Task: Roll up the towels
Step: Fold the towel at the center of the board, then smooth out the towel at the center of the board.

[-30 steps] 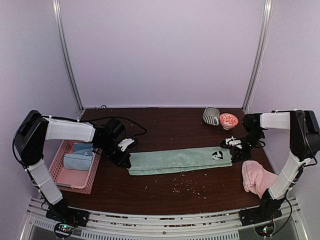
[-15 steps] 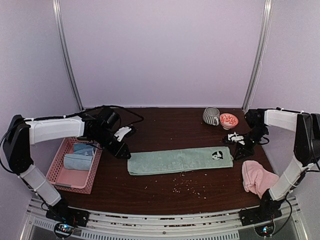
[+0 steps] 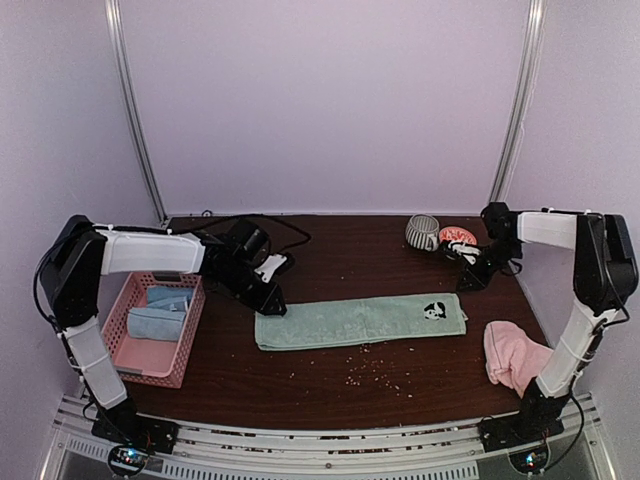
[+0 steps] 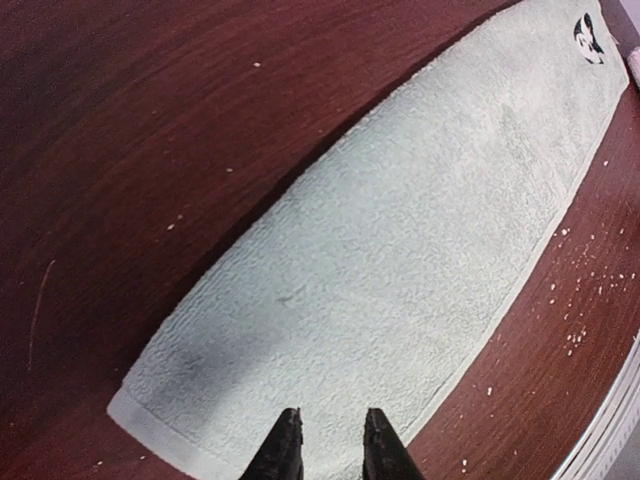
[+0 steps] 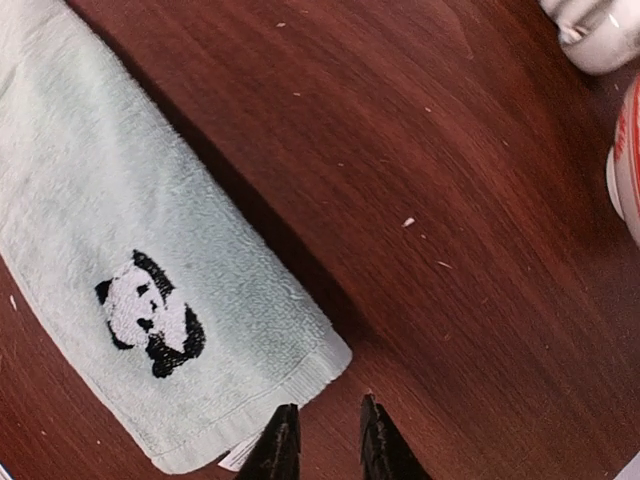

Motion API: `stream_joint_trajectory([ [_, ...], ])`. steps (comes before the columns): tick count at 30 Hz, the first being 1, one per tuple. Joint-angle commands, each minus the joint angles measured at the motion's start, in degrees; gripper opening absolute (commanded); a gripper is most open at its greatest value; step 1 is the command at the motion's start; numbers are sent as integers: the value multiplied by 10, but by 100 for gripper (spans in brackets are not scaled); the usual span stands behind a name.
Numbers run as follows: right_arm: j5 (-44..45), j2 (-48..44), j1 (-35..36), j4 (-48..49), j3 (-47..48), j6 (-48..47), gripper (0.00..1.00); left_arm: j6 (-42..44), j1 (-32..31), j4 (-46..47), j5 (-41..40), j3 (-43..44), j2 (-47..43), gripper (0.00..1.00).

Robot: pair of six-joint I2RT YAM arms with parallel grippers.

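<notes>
Nothing rolled yet: green towel (image 3: 360,320) flat in a long strip, pink towel (image 3: 515,358) crumpled. Left pincer (image 4: 331,418) and right pincer (image 5: 325,412) narrowly parted, empty.

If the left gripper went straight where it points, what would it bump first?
Probably the pale mint green terry towel, near its short end; the left gripper points at it, nothing between.

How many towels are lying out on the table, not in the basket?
2. The green towel lies flat in the middle; the pink towel sits bunched at the near right corner.
</notes>
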Motion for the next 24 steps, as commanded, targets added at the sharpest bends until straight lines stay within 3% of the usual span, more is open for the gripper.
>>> stream_joint_trajectory([
  [1, 24, 27, -7, -6, 29, 71, 26, -13, -16, 31, -7, 18, 20, 21],
  [18, -118, 167, -24, -231, 145, 56, 34, -10, -24, 26, -39, 4, 49, 21],
  [21, -132, 167, -24, -236, 146, 52, 30, -7, -23, 26, -45, 1, 58, 21],
  [24, -146, 171, -25, -233, 146, 55, 19, -5, -23, 25, -50, 0, 64, 21],
])
